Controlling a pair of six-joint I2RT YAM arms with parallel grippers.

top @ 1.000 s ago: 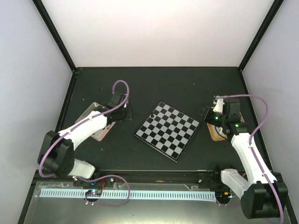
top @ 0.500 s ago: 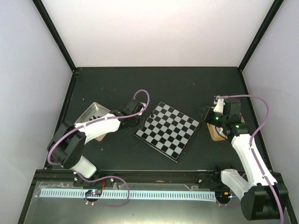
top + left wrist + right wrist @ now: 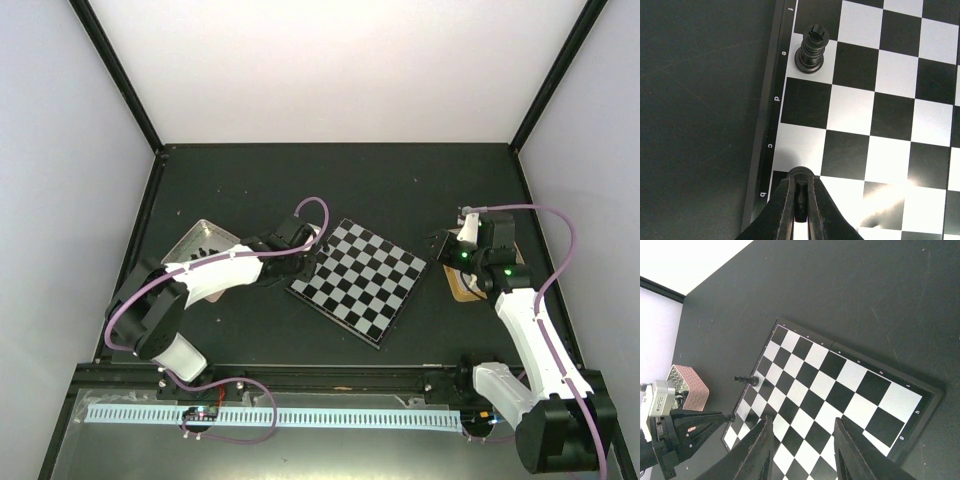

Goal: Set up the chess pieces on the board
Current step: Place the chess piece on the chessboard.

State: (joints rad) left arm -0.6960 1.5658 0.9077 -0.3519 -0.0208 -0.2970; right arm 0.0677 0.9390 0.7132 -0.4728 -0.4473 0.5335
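The board (image 3: pixel 360 280) lies tilted at the table's middle. One black chess piece (image 3: pixel 812 49) stands upright on a pale edge square by the letter e; it also shows in the right wrist view (image 3: pixel 746 380). My left gripper (image 3: pixel 800 202) is shut on another black chess piece (image 3: pixel 800 196) and holds it over the board's edge near the letters b and c (image 3: pixel 305 262). My right gripper (image 3: pixel 802 420) is open and empty, off the board's right corner (image 3: pixel 445 245). No pale pieces show.
A metal tin (image 3: pixel 197 240) lies left of the board, behind the left arm. Its pink patterned side shows in the right wrist view (image 3: pixel 687 385). A brown-edged tin (image 3: pixel 462 288) lies under the right arm. Black frame posts stand at the table's back corners.
My left arm has swung from over the left tin to the board's left edge, carrying a black piece. The right arm has not moved.
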